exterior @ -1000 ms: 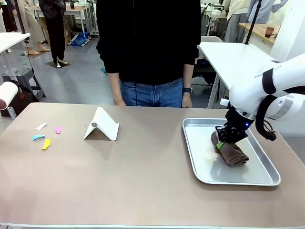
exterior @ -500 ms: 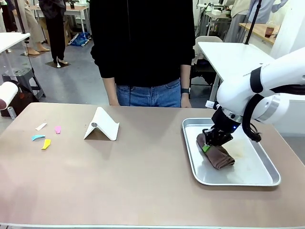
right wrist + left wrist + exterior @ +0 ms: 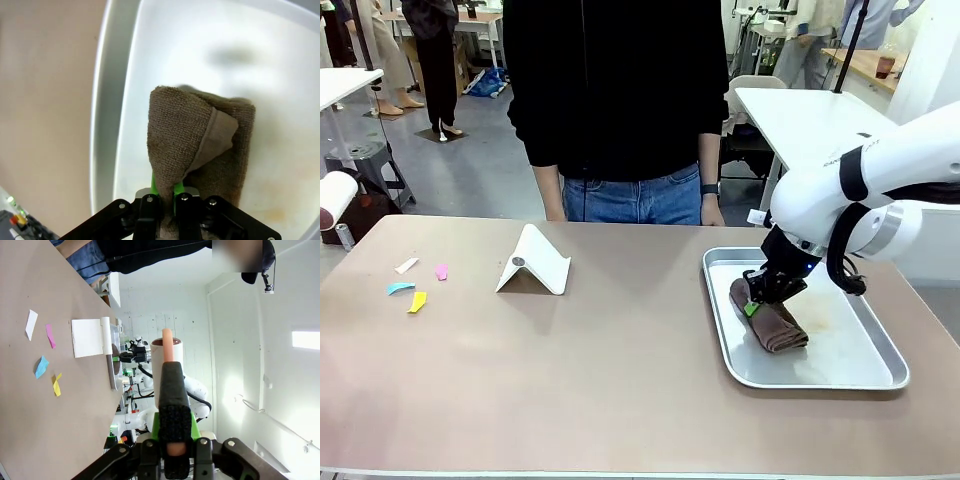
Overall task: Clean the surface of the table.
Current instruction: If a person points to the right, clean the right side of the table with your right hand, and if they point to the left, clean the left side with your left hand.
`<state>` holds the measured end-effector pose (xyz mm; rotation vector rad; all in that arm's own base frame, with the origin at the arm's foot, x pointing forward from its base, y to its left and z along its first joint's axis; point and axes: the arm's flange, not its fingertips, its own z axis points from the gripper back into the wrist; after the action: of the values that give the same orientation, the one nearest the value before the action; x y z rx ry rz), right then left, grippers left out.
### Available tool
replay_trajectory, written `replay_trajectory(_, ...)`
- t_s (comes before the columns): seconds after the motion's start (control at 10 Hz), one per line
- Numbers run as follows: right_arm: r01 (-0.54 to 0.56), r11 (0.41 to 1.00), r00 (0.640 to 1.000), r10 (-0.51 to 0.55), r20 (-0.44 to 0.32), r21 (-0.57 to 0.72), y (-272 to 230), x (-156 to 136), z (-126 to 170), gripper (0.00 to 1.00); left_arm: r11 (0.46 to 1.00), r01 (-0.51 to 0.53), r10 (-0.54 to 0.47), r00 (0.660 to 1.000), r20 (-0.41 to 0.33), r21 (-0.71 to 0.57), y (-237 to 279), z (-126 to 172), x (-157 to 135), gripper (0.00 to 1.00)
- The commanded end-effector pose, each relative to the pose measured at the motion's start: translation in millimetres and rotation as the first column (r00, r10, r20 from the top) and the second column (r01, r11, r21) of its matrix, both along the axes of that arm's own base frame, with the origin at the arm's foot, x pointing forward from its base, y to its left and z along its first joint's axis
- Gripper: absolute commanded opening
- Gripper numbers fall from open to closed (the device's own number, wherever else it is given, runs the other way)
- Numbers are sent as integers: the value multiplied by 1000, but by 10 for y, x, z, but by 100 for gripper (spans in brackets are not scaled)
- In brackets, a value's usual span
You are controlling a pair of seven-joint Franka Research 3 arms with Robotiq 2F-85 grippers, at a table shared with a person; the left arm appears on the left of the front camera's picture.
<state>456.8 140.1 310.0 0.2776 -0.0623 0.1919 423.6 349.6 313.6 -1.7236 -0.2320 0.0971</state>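
Note:
The beige-brown table [image 3: 620, 380] carries small paper scraps at its left: white [image 3: 407, 265], pink [image 3: 441, 271], blue [image 3: 400, 288] and yellow [image 3: 417, 302]. My right gripper [image 3: 757, 303] is shut on a folded brown cloth [image 3: 775, 325], pressed down on the left part of the silver tray [image 3: 880, 372]. The right wrist view has that gripper [image 3: 165, 192] pinching the cloth [image 3: 200, 135] near the tray's rim [image 3: 107, 100]. My left gripper [image 3: 171, 375] is shut on the peach handle of a white lint roller [image 3: 167, 347], held off the table's left end; its roll [image 3: 334, 198] sits at the front view's left edge.
A white folded stand [image 3: 533, 262] rests left of centre on the table. A person in black top and jeans [image 3: 620, 100] stands at the far edge, hands hanging. A white table [image 3: 810, 120] is behind the right arm. The middle and near table are bare.
My right gripper has dragged the brown cloth leftward across the tray, toward its left rim. The person has shifted slightly left. The scraps and the stand have not moved.

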Motion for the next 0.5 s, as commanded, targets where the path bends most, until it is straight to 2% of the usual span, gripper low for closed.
replay_trajectory(0.0, 64, 996, 997, -61, 39, -64, -195, 36, -124, 10, 1000, -2, 2, 1000, 18, -1, -24, 40, -50, 0)
replay_trajectory(0.4, 133, 987, 990, -128, 59, -94, -448, 52, -111, 10, 1000, -2, 2, 1000, 18, -1, -24, 40, -50, 0)
